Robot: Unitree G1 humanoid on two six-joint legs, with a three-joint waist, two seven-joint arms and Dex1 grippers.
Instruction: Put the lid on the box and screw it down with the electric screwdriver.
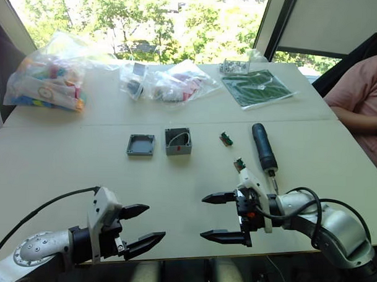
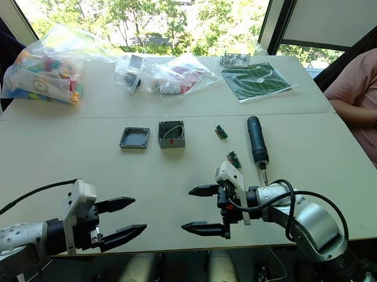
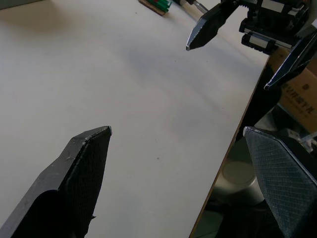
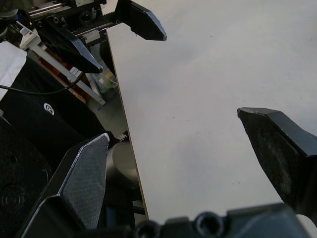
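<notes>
Little can be read. A cardboard carton (image 3: 298,96) beyond the table's (image 3: 148,99) near edge carries dark printed Chinese characters, partly cut off and too broken to make out. Below that same edge, a black surface (image 4: 34,124) bears a small white round logo, with no legible letters.

The table (image 1: 174,184) is smooth, matt off-white laminate. On it, the lid (image 1: 140,145) and the box (image 1: 178,141) just beside it are matt grey plastic. The electric screwdriver (image 1: 263,147) has a dark, slightly glossy body and thin metal bit. Crinkled clear plastic bags (image 1: 48,79) gleam behind the box. Gripper fingers (image 3: 81,168) show black cross-hatched pads.
</notes>
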